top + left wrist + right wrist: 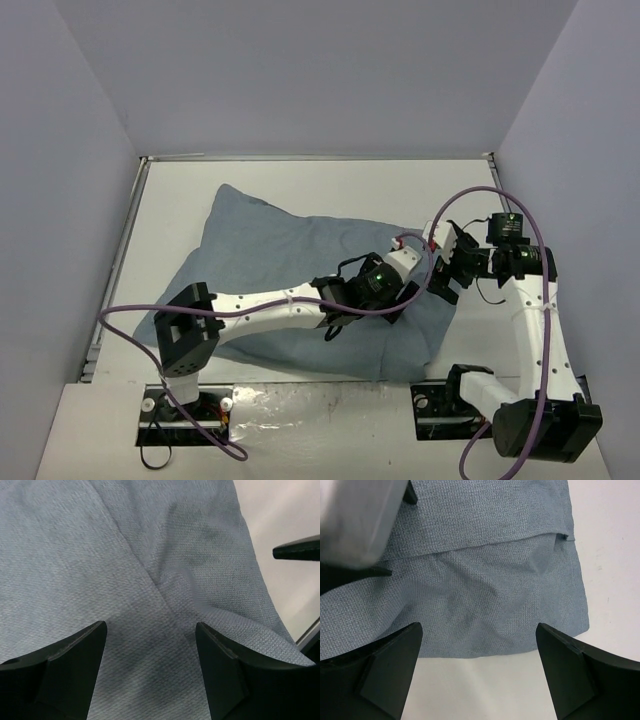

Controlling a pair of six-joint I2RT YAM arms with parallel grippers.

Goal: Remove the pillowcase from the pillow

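The blue-grey pillowcase [270, 270] lies plain face up across the white table, bulging over the pillow, which is hidden inside it. My left arm reaches across it, and my left gripper [418, 275] hovers over its right part. In the left wrist view that gripper [150, 630] is open, with creased pillowcase cloth [150, 555] below and nothing between the fingers. My right gripper [440, 262] faces it from the right. It [479, 630] stands open over the pillowcase's right edge [495, 595], where a hem fold crosses the cloth.
The white table [330, 190] is enclosed by grey walls at the back and sides. Bare table [610, 555] lies right of the pillowcase's edge. The two grippers are close together; a right fingertip [300, 550] shows in the left wrist view.
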